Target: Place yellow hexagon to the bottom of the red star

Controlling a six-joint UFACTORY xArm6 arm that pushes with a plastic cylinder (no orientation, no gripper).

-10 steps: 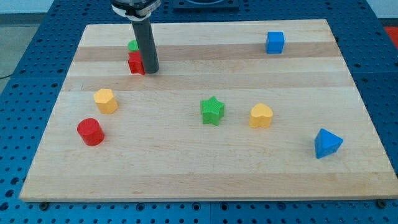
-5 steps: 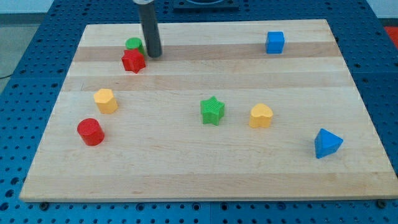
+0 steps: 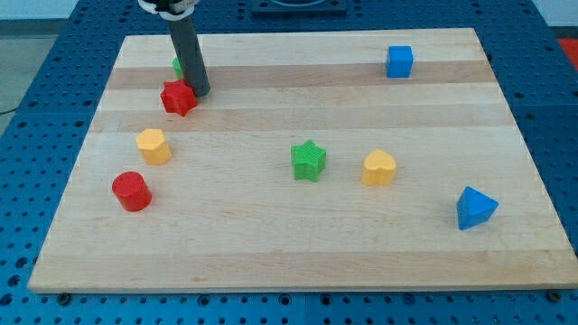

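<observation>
The red star (image 3: pixel 178 98) lies at the board's upper left. My tip (image 3: pixel 200 92) is right against its right side, just above its middle. The yellow hexagon (image 3: pixel 153 145) sits below the star and slightly to the view's left, a short gap apart. A green block (image 3: pixel 178 65) is mostly hidden behind the rod, just above the star.
A red cylinder (image 3: pixel 132 190) sits below the yellow hexagon. A green star (image 3: pixel 309 161) and a yellow heart (image 3: pixel 379 168) lie mid-board. A blue cube (image 3: pixel 399 60) is at the top right and a blue triangle (image 3: pixel 475 208) at the lower right.
My tip has swung to the left, and the red star has slid down and to the left, closer to the yellow hexagon. The green block is now behind the rod.
</observation>
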